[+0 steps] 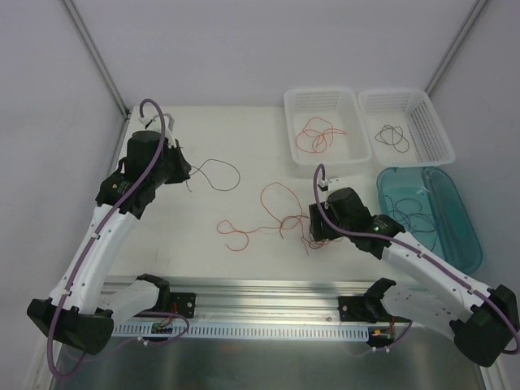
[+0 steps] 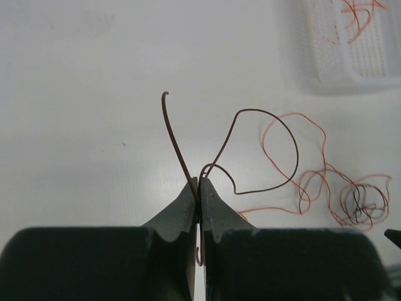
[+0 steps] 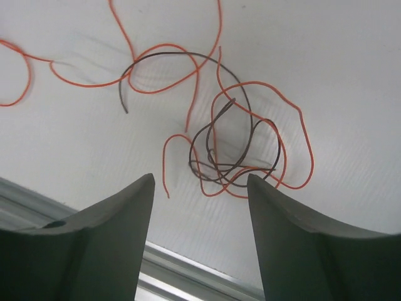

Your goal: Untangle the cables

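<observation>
My left gripper [image 1: 186, 171] is shut on a dark brown cable [image 1: 239, 175] at the table's back left. In the left wrist view the jaws [image 2: 199, 183] pinch this cable [image 2: 177, 147]; one end sticks up and a loop curls to the right. A tangle of red-orange and dark cables [image 1: 291, 221] lies mid-table. My right gripper [image 1: 312, 230] is open just above and beside it. In the right wrist view the knot [image 3: 233, 160] lies between and beyond the open fingertips of the right gripper [image 3: 200, 180]. Loose red strands [image 1: 236, 231] trail left.
A white basket [image 1: 351, 100] holds red cables, and a second white basket [image 1: 431, 114] holds a dark one. A teal tray [image 1: 467, 223] at the right holds dark cables. An aluminium rail [image 1: 268, 296] runs along the near edge.
</observation>
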`<state>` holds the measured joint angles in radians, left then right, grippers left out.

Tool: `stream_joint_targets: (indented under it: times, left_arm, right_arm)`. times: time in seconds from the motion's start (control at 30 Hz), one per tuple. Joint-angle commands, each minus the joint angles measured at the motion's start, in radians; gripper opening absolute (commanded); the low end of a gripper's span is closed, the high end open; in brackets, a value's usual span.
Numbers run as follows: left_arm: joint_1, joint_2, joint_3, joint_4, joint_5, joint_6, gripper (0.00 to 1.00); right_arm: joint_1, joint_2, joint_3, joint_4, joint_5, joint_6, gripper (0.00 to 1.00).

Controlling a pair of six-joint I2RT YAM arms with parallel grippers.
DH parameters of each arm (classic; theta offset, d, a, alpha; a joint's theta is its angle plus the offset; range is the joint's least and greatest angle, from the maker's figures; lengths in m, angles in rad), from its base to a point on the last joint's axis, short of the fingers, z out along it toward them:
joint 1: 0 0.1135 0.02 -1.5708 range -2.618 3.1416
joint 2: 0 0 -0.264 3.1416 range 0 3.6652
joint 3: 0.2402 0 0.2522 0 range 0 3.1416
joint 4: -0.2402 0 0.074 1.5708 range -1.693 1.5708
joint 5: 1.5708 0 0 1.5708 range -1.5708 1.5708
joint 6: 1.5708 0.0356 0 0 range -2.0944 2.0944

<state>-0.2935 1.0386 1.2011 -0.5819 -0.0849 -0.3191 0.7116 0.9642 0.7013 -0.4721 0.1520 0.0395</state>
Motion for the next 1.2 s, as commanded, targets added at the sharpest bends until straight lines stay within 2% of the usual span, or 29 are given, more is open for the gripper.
stream_joint_targets:
  times: [0.0, 0.07, 0.13, 0.2, 0.33, 0.53, 0.67, 0.9, 1.17]
  left_arm:
    - [0.001, 0.017, -0.043, 0.025, 0.253, 0.049, 0.00]
    - [0.001, 0.012, -0.096, 0.060, 0.368, 0.069, 0.00]
    - [0.002, -0.003, -0.156, 0.120, 0.451, 0.074, 0.00]
    - [0.001, -0.014, -0.205, 0.166, 0.484, 0.080, 0.00]
    - [0.001, -0.018, -0.225, 0.183, 0.579, 0.116, 0.00]
    - [-0.002, -0.032, -0.258, 0.224, 0.694, 0.127, 0.00]
    - [-0.006, -0.025, -0.267, 0.228, 0.700, 0.129, 0.00]
    - [-0.006, -0.032, -0.271, 0.226, 0.688, 0.132, 0.00]
    - [-0.004, -0.038, -0.270, 0.226, 0.708, 0.130, 0.00]
  right_arm:
    - [0.009, -0.064, 0.085, -0.005, -0.130, -0.032, 0.66]
    - [0.041, -0.082, 0.102, 0.013, -0.143, -0.061, 0.68]
    - [0.075, -0.096, 0.124, 0.067, -0.224, -0.072, 0.70]
    - [0.089, -0.087, 0.141, 0.105, -0.291, -0.076, 0.74]
    - [0.133, -0.009, 0.236, 0.177, -0.336, -0.115, 0.78]
    - [0.170, 0.212, 0.378, 0.271, -0.466, -0.223, 0.81]
    - [0.180, 0.370, 0.535, 0.274, -0.546, -0.311, 0.81]
    - [0.181, 0.568, 0.702, 0.213, -0.670, -0.414, 0.81]
    - [0.187, 0.685, 0.705, 0.271, -0.776, -0.414, 0.78]
